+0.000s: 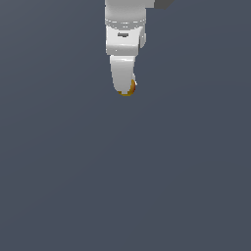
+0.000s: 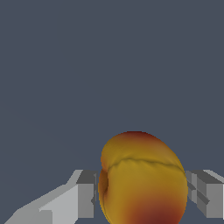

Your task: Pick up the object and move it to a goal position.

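The ball point(image 2: 142, 181) is yellow-orange with red patches and a crease across it. In the wrist view it sits squeezed between my two grey fingers point(image 2: 83, 194), one on each side. In the exterior view only a small orange sliver of the ball point(image 1: 128, 91) shows at the tip of my white gripper point(image 1: 125, 88), which hangs down from the top of the picture. The gripper is shut on the ball. Most of the ball is hidden behind the fingers in the exterior view.
A plain dark grey-blue surface point(image 1: 122, 186) fills both views. No other object, marker or edge shows.
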Motion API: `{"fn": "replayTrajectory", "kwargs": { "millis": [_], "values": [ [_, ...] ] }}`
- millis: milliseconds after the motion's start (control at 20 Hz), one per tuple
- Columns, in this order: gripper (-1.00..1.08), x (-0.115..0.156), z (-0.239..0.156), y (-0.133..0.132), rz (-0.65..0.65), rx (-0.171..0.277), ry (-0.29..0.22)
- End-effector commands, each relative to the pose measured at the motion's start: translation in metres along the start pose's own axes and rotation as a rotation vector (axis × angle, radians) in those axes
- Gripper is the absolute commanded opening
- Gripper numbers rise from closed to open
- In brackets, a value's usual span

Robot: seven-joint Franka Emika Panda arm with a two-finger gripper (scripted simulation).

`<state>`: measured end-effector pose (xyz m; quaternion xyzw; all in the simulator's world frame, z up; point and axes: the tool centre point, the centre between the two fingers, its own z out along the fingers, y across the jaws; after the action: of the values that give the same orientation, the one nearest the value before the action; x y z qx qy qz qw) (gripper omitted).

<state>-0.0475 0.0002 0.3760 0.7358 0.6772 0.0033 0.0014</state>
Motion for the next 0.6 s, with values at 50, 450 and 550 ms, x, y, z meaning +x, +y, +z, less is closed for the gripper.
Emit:
{"fn": "replayTrajectory", "kwargs": {
  "millis": [50, 450, 550],
  "values": [
    [-1.00, -0.004, -0.028, 0.000, 0.001, 0.003, -0.001],
    [-1.00, -0.009, -0.064, 0.001, 0.003, 0.006, -0.003],
    [-1.00, -0.010, -0.068, 0.002, 0.003, 0.006, -0.003]
  ]
}}
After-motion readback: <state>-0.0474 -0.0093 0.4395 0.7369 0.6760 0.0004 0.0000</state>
